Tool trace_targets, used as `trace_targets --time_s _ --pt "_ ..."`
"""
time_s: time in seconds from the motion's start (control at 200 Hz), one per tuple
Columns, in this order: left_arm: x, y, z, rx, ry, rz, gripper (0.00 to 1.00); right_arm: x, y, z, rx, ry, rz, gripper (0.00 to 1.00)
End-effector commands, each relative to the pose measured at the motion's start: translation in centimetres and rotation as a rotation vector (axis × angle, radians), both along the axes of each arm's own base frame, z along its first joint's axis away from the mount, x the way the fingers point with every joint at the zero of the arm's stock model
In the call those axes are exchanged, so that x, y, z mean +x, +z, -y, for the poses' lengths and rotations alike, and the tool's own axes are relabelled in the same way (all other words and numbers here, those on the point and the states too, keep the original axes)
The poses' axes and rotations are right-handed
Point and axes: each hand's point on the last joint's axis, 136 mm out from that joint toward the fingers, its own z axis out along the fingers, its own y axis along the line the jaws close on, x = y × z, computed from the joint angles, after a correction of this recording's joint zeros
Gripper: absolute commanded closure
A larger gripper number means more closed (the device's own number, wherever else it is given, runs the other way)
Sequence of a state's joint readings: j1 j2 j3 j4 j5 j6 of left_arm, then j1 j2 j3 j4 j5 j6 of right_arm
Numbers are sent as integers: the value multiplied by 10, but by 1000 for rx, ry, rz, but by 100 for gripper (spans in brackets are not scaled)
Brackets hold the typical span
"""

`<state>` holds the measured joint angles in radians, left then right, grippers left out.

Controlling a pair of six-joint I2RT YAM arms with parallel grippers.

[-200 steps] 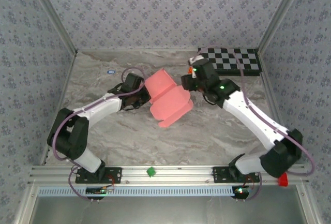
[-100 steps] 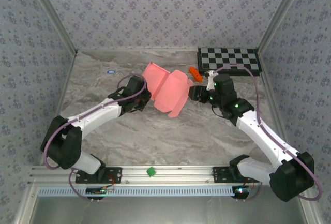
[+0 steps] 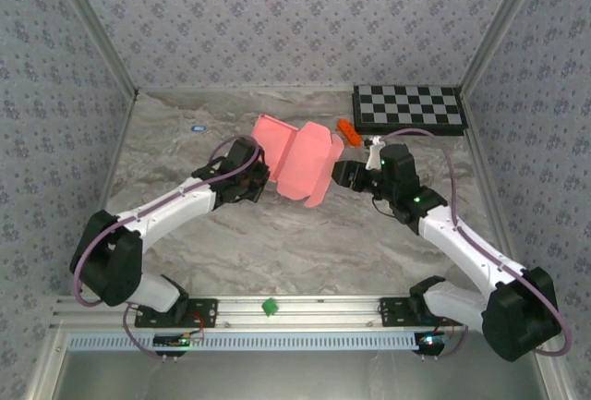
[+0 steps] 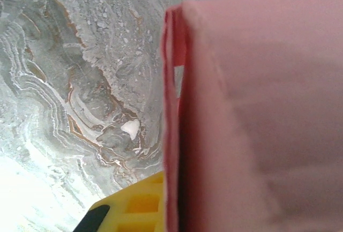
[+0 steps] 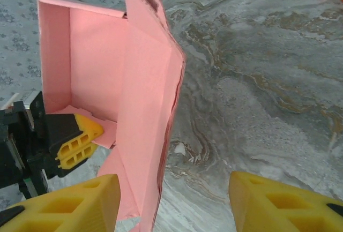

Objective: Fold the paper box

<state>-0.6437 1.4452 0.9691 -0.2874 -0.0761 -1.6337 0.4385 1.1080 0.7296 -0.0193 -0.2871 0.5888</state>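
Left pincer [image 3: 262, 181] is clenched on a thin flap of the paper box [image 3: 295, 162], and its yellow ribbed finger [image 5: 75, 141] lies against this flap on the inner side. Right pincer [image 3: 338, 175] is released: its two yellow fingers [image 5: 278, 205] stand wide apart, with the lower edge of the box between them, just beside one finger; whether it touches I cannot tell. The box is smooth, matte salmon-pink card with sharp creases. It is only half formed, open on one side like a shallow tray with thin walls, and one rounded flap stands out. It is held between the two arms over the middle of the desk [image 3: 277, 243], whose surface is grey marble pattern with brownish veins. Near it lie a small orange block [image 3: 348, 129] and a black-and-white checkerboard [image 3: 406, 109].
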Motion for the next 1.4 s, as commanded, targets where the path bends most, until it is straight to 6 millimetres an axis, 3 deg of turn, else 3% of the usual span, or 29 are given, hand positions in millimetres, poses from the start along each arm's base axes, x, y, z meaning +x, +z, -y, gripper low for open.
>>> trace_targets --time_s 0.0,0.32,0.61,0.815,1.0,1.174,1.319,1.394 --pt "1 18 2 -50 51 5 100 1 -4 -8 30 26 -11 43" --pt "1 14 3 -67 60 -9 100 6 -18 -22 43 63 -49 55" --pt "-2 8 4 -80 65 -28 100 6 -24 -31 54 68 -78 82" --pt "-5 0 4 -89 75 -49 100 8 -24 -28 17 27 -81 94" --pt "-7 -7 4 -86 69 -64 84 10 -20 -28 -9 19 -78 100" --pt "-10 -14 6 -90 60 -84 71 11 -15 -29 -10 14 -73 100" --pt "-12 -18 7 -87 45 -90 48 13 -13 -29 -13 9 -75 100" --pt "-11 -16 8 -79 24 -77 42 15 -13 -29 -24 4 -83 100"
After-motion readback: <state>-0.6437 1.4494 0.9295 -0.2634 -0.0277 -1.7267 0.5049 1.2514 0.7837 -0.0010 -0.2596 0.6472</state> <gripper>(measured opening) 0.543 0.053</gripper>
